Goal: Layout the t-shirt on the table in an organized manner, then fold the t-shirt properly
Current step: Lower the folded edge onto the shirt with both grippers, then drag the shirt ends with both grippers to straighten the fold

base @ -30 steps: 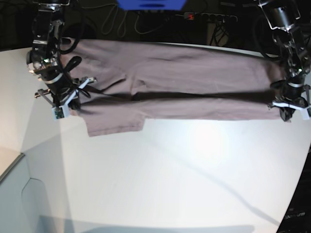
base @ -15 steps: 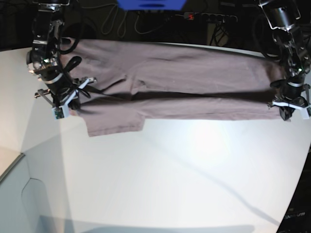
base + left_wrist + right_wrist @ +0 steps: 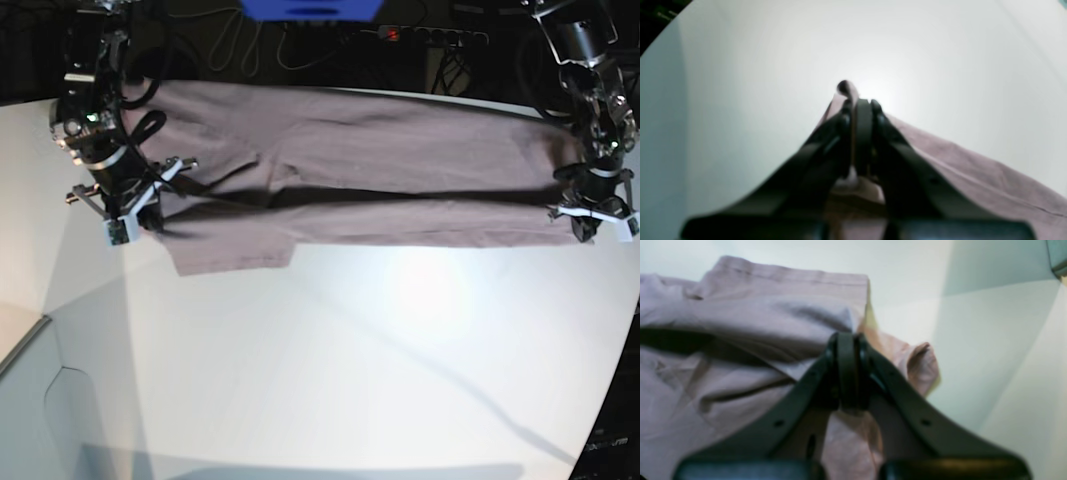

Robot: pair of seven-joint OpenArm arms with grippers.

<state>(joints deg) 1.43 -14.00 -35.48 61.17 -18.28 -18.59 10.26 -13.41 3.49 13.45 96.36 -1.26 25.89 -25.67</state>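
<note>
The mauve t-shirt (image 3: 400, 140) stretches lengthwise across the far side of the white table (image 3: 350, 360), with a dark shadowed crease along its middle. A short sleeve (image 3: 235, 250) points toward the near side. At the left end of the base view, my right gripper (image 3: 148, 215) is shut on the cloth. In the right wrist view its fingertips (image 3: 846, 340) pinch a bunched fold of the t-shirt (image 3: 740, 323). My left gripper (image 3: 590, 222) is shut on the shirt's right end, and its closed tips (image 3: 858, 106) clamp the t-shirt's edge (image 3: 973, 173).
Cables and a power strip (image 3: 430, 38) lie in the dark behind the table, beside a blue object (image 3: 310, 8). The table's curved edge (image 3: 610, 400) runs down the right side. A grey panel (image 3: 30, 400) sits at the lower left.
Both grippers have shifted slightly toward the far side with the cloth still held. The shirt's near edge and sleeve have drawn back a little with them.
</note>
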